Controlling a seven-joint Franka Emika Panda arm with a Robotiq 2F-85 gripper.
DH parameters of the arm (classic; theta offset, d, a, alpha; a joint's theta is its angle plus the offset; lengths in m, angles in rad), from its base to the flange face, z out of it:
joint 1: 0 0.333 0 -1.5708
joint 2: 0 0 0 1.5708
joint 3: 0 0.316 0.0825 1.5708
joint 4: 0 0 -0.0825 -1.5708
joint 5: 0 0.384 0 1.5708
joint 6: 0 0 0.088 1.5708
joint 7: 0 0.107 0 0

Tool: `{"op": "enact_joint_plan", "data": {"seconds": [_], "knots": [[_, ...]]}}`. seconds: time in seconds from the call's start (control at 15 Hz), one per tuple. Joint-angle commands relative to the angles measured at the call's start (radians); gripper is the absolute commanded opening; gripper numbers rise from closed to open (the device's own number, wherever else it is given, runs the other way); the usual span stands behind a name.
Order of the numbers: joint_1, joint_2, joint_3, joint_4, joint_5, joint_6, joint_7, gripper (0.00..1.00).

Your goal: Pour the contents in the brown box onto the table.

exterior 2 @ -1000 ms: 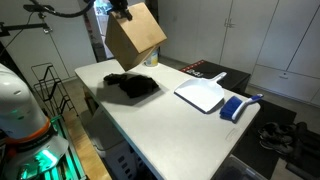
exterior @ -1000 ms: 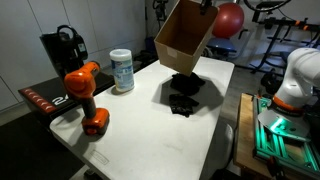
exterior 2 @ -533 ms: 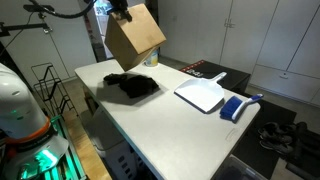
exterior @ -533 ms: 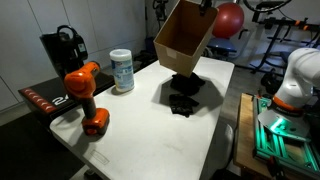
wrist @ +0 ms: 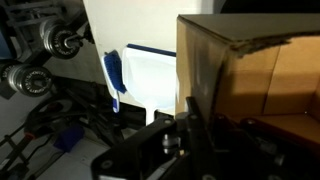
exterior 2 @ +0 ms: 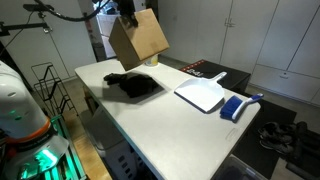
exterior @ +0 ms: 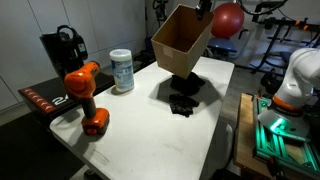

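Pinching one wall of the box (exterior: 182, 42), the jaws of the gripper (exterior 2: 127, 12) carry it tilted and clear of the table (exterior: 150, 135), a hold that leaves the open mouth free to spill. Black fabric contents (exterior: 182, 96) lie heaped on the white top directly below the box, so the pour looks done, though the wrist view shows too little of the inside to confirm it is empty.

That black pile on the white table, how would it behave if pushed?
The black fabric heap lies slumped and flat, so it is probably floppy: it would likely bunch rather than slide whole. It looks light and unlikely to roll.
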Motion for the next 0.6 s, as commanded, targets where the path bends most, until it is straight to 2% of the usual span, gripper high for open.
{"op": "enact_joint_plan", "data": {"seconds": [0.0,0.27,0.53], "knots": [[-0.043,0.064,-0.071,0.050,0.171,0.106,-0.107,0.01],[-0.090,0.125,-0.127,0.057,0.272,0.224,-0.204,0.01],[-0.116,0.198,-0.162,0.088,0.389,0.237,-0.304,0.01]]}}
